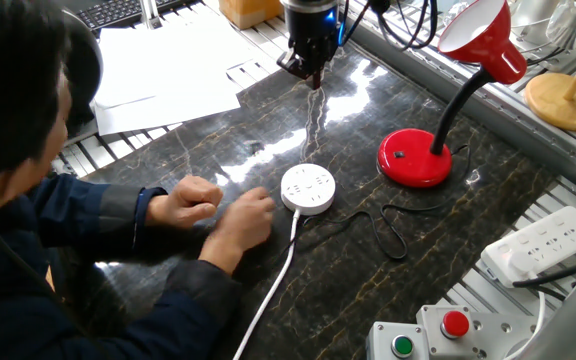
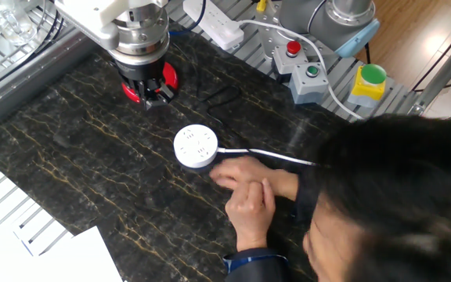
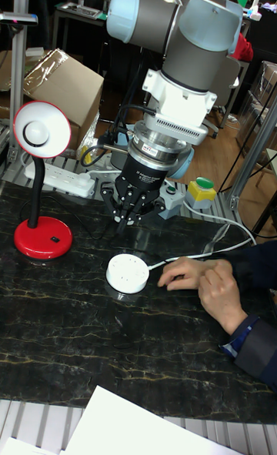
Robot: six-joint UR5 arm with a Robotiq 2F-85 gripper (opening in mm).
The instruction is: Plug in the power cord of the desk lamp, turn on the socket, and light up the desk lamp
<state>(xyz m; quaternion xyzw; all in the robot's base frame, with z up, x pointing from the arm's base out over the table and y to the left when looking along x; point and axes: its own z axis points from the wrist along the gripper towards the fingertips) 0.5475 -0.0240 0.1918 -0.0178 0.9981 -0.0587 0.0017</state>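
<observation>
The round white socket [image 1: 308, 188] [image 2: 195, 146] [image 3: 128, 272] lies mid-table with its thick white cable running toward a person. The desk lamp stands to one side, with its red base [image 1: 414, 158] [image 3: 43, 237] and red shade [image 1: 483, 35] [image 3: 42, 129]. In the other fixed view the base [image 2: 168, 77] is partly hidden behind my gripper. The thin black power cord [image 1: 378, 225] [image 2: 221, 95] loops on the table; its plug is hidden. My gripper [image 1: 313, 72] [image 2: 152, 95] [image 3: 129, 220] hangs above the table behind the socket, shut and holding nothing.
A person's two hands [image 1: 223, 210] [image 2: 249, 188] [image 3: 204, 278] rest on the table right beside the socket. A rectangular white power strip [image 1: 543, 245], a button box [image 1: 428, 335], a wooden stand [image 1: 566, 100] and paper sheets [image 1: 168, 70] lie around the edges.
</observation>
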